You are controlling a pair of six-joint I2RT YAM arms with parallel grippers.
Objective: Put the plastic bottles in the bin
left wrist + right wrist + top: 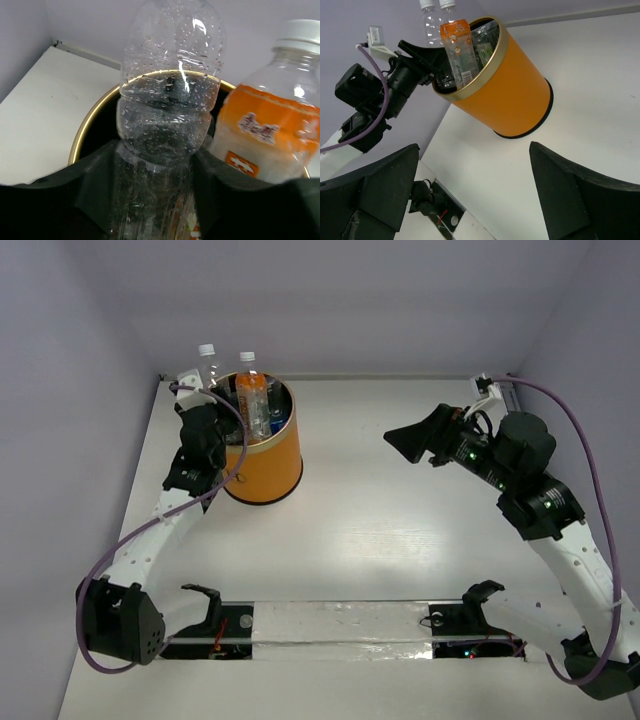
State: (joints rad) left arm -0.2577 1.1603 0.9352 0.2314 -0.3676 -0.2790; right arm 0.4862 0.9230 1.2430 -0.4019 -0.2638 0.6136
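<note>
Clear glossy plastic bottle (167,115) beaded with droplets, smooth orange bin (265,465), faintly glossy table (400,540)

clear bottle (167,125) top cut off by edge, bin (82,127) interior mostly hidden

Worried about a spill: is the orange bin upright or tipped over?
Upright: the bin stands on its base on the table, opening facing up, bottles poking above its rim.

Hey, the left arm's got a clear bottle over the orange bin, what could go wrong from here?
The bin looks crowded: the orange-label bottle already pokes above the rim beside the clear bottle, so the released bottle might lodge or topple out. The left gripper sits close to the rim and could nudge the bin.
</note>
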